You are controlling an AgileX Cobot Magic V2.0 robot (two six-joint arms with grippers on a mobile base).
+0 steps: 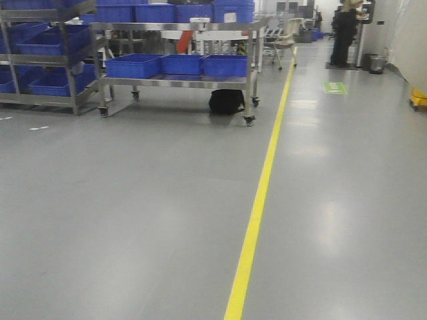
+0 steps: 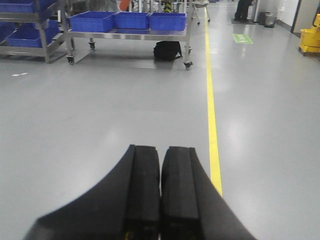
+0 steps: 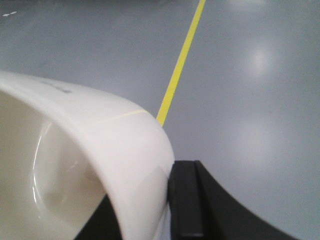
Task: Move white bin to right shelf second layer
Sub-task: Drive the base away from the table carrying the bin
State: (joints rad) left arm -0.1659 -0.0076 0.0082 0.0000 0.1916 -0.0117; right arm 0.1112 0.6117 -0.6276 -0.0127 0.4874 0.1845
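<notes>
Grey glossy floor (image 1: 133, 220) ahead of me, light patches glaring off it. Yellow line (image 1: 257, 213) runs fwd into the bkgd. Far left: steel cart (image 1: 180, 82) on casters w/ blue crates (image 1: 167, 65), black bag (image 1: 226, 101) under it. Another rack (image 1: 50, 60) further left. Person in black (image 1: 345, 33) stands far right, green floor mark (image 1: 335, 87) nearby.

I count one white bin (image 3: 100, 130) and one yellow floor line (image 1: 257, 213). Three blue crates (image 1: 181, 64) sit on the lower shelf of the cart (image 1: 252, 67), with one black bag (image 1: 226, 101) underneath

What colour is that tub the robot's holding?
Glossy cream-white. The tub shows best in the right wrist view.
</notes>
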